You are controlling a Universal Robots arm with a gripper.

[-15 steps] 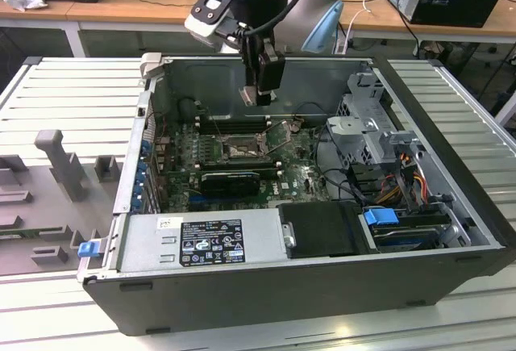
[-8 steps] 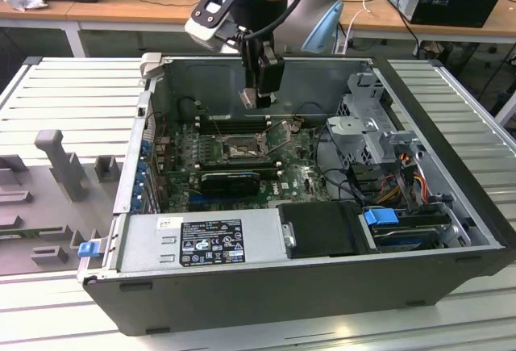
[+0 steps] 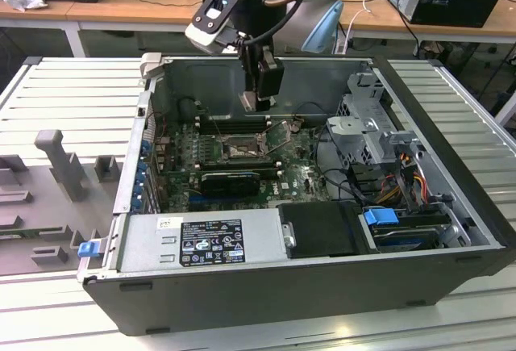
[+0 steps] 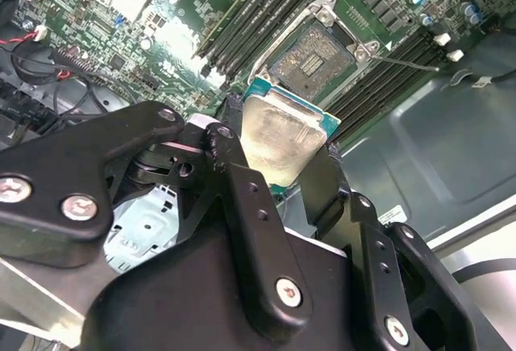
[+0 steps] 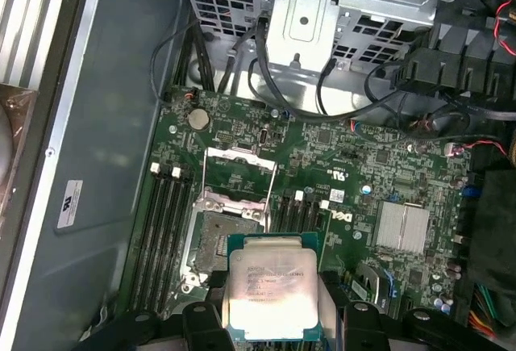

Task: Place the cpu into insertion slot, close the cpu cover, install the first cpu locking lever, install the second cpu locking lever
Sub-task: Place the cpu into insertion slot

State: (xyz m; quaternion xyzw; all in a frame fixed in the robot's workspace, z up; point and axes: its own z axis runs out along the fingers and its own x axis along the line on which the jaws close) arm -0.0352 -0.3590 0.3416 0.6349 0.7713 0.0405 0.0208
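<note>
Closest in: fingers [image 4: 232,125] clamp the cpu [image 4: 280,137] by two opposite edges, with its metal face toward the wrist cameras. So the gripper [image 3: 260,99] is closed on the chip. It hangs inside the case [image 3: 451,137], above the board [image 5: 347,149], toward the case's back wall.

Mid-board, the slot [image 5: 216,238] is bare, nothing seated. The cpu is held clear above it, overlapping only one corner of it in the first wrist view. Over the slot's far edge the cover [image 5: 234,202] looks swung up, though I can't be sure from these angles.

Step in hand: number one, placing the cpu. Cover and both levers are not done.

My read: seating needs the chip squared to the slot's rim, centred, then a level descent. Any tilt risks the contacts.
</note>
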